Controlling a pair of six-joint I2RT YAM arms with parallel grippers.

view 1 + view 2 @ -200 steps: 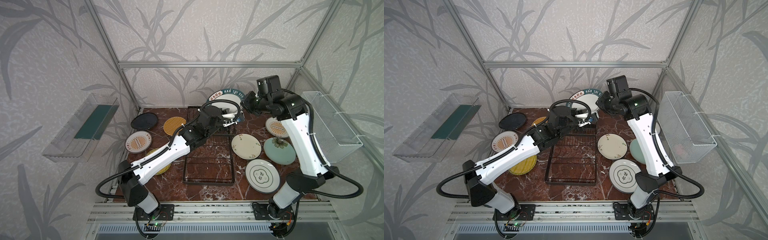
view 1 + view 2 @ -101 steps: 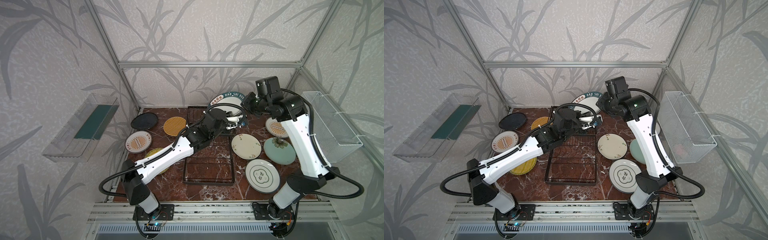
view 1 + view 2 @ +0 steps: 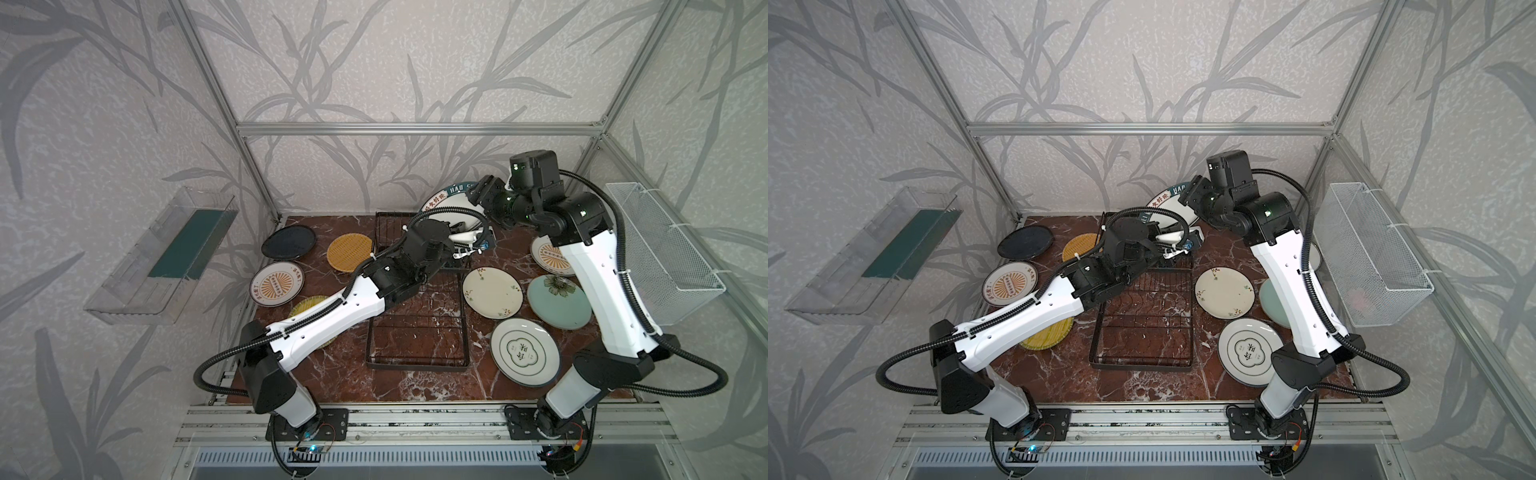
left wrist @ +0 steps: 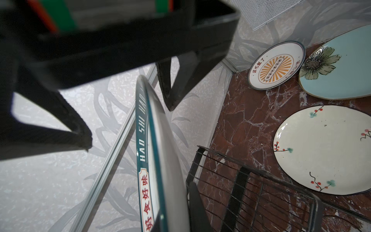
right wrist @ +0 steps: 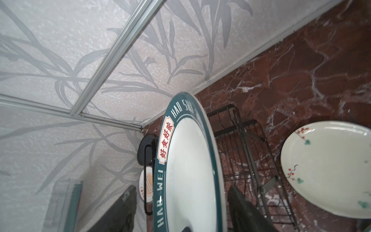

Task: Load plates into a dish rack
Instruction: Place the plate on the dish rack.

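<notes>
No plate slotted yet: none shows in the dish rack (image 3: pixel 417 366), and 8 plates lie flat on the surface (image 3: pixel 332 374) either side of it. The 9th, the lettered-rim plate (image 3: pixel 455 203), stands on edge over the rack's far end, upper centre in both top views. Left claw (image 4: pixel 176 220) pinches its lower rim. Right claw (image 4: pixel 130 126) is spread either side of the top rim, not touching. Vs 1 s ago: right claw was clamped there and has let go, and left arm has hardly moved.

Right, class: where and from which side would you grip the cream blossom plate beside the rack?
Probably its far rim, from above: the cream plate lies flat on the table, so only the edge offers hold, and the rack, teal plate and emblem plate crowd the rest.
</notes>
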